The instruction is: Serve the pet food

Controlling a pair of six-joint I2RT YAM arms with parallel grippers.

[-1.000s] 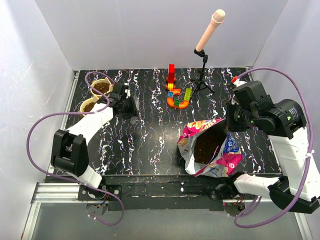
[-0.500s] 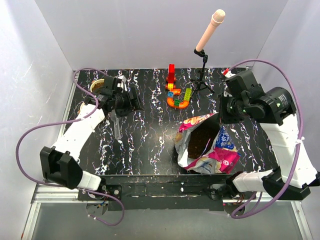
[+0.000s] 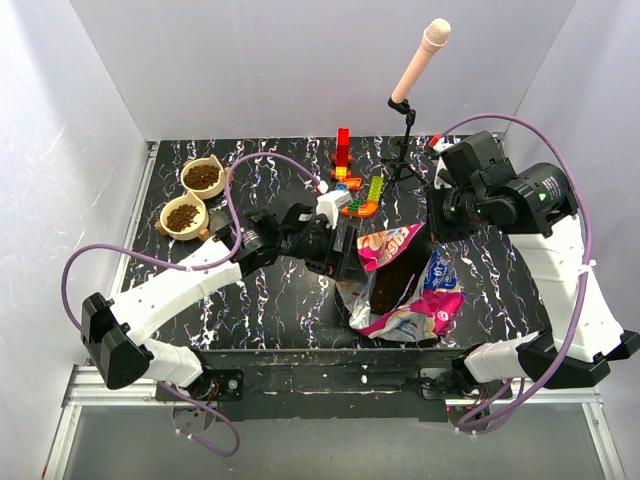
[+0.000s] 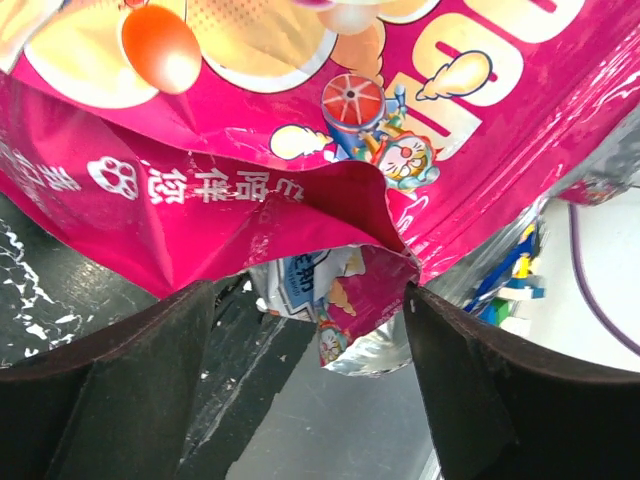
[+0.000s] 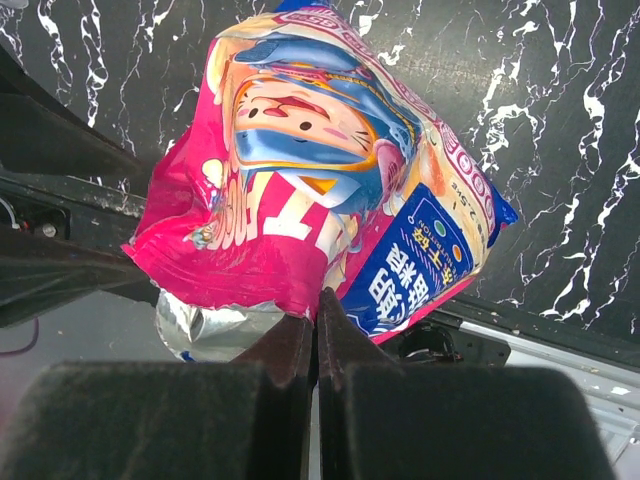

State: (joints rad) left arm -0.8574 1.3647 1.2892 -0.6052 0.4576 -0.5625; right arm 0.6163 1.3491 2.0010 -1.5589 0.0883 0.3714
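Note:
The pet food bag (image 3: 420, 300), glossy pink, blue and white, stands open in the middle-right of the table with dark kibble (image 3: 396, 285) showing inside. My right gripper (image 3: 441, 218) is shut on the bag's upper right edge; in the right wrist view its jaws (image 5: 318, 305) pinch the pink rim of the bag (image 5: 320, 170). My left gripper (image 3: 342, 256) is open at the bag's left side. In the left wrist view a folded pink flap (image 4: 330, 215) hangs between the spread fingers (image 4: 120, 390), apart from them.
Two tan bowls (image 3: 202, 177) (image 3: 184, 215) holding kibble sit at the far left. Coloured toy blocks (image 3: 355, 190) lie behind the bag. A microphone on a stand (image 3: 405, 150) rises at the back. White walls enclose the table.
My left arm swung from the bowls at the far left over to the bag, and its gripper opened. My right gripper drew the bag's edge up and leftward, shifting the bag left.

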